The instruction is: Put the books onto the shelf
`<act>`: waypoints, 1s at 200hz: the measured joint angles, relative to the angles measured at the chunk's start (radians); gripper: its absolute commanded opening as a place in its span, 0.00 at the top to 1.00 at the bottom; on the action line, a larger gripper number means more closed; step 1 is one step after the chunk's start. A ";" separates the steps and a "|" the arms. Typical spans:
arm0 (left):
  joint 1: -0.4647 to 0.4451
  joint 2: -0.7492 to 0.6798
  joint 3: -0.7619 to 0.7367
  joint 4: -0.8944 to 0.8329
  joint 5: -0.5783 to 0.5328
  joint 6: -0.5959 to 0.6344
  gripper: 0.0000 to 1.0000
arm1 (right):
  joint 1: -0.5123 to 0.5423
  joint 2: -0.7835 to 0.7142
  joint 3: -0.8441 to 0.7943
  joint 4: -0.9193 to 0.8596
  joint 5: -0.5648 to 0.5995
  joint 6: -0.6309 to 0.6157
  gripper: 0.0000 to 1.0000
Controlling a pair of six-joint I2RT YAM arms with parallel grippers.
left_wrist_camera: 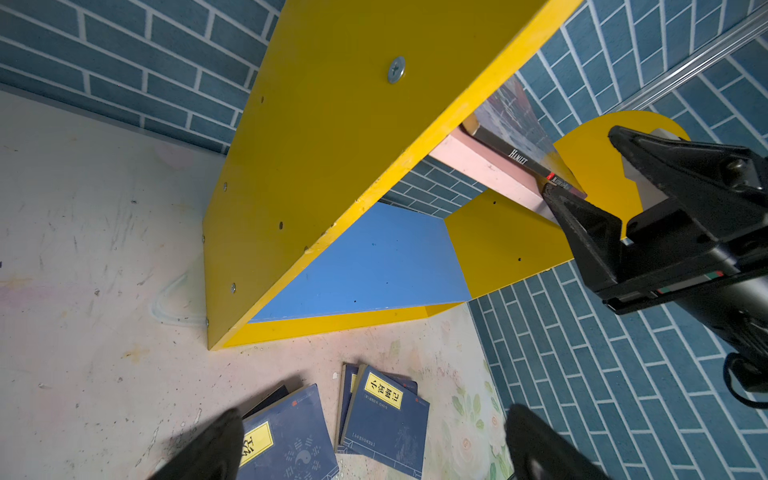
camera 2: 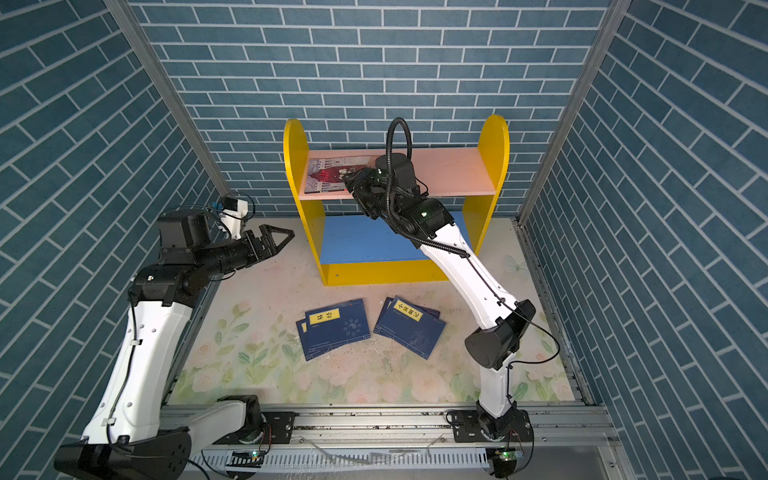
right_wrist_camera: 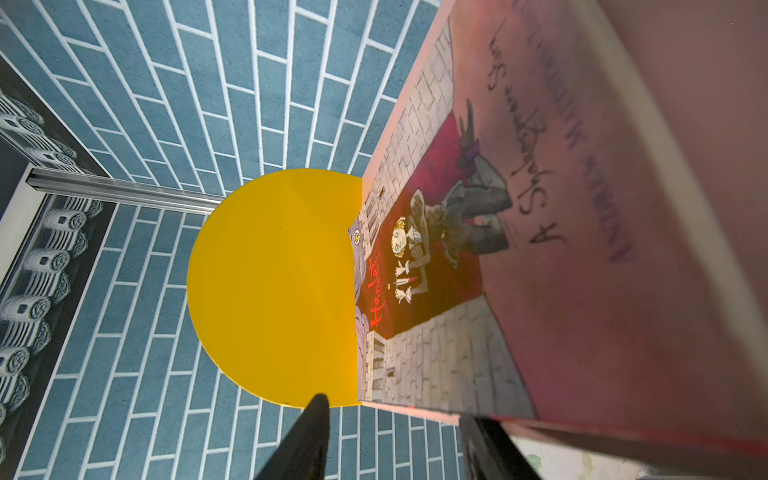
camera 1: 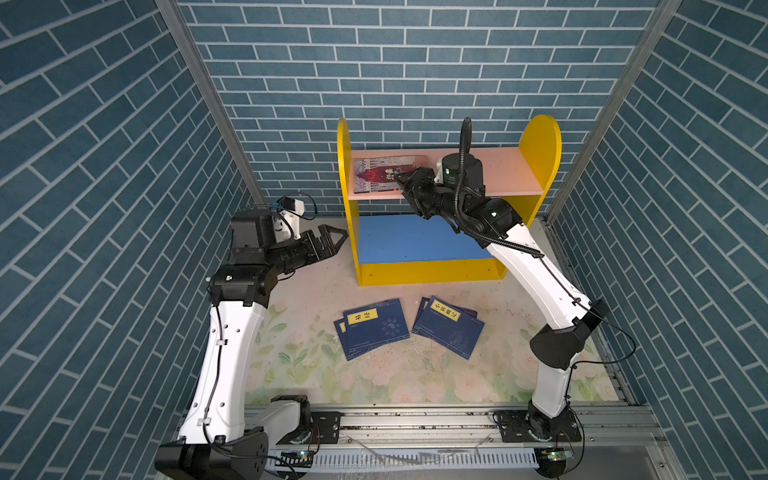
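In both top views the right gripper's (camera 1: 398, 179) fingertips blur into its dark wrist, and each pile of navy books (camera 1: 374, 328) hides most of its lower book. Both wrist views cut the fingers (right_wrist_camera: 305, 436) off at the frame edge. The red-and-grey book (camera 1: 382, 174) lies flat on the shelf's (camera 1: 538, 145) pink top board (camera 1: 498, 174), near end at the right gripper, other end against the yellow side panel (right_wrist_camera: 274, 286). That gripper's jaws stand partly apart, one finger clear of the cover, gripping nothing. The spine reads Hamlet. The left gripper (camera 1: 334, 241) hangs wide open and empty beside the shelf. The navy books, yellow-labelled, lie on the table (camera 1: 316, 374), well apart from both grippers.
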 measured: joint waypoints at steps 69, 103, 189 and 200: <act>0.000 0.016 0.039 -0.006 0.000 0.010 0.00 | -0.006 -0.005 0.089 -0.183 -0.036 -0.029 0.50; 0.000 0.010 0.044 -0.006 -0.005 0.056 0.00 | -0.019 0.031 0.328 -0.278 -0.108 -0.166 0.51; 0.000 -0.012 0.042 -0.002 -0.005 0.135 0.00 | -0.050 0.025 0.289 -0.350 -0.047 -0.636 0.50; 0.000 -0.013 0.043 -0.002 -0.004 0.143 0.00 | -0.051 0.025 0.278 -0.351 -0.013 -0.684 0.49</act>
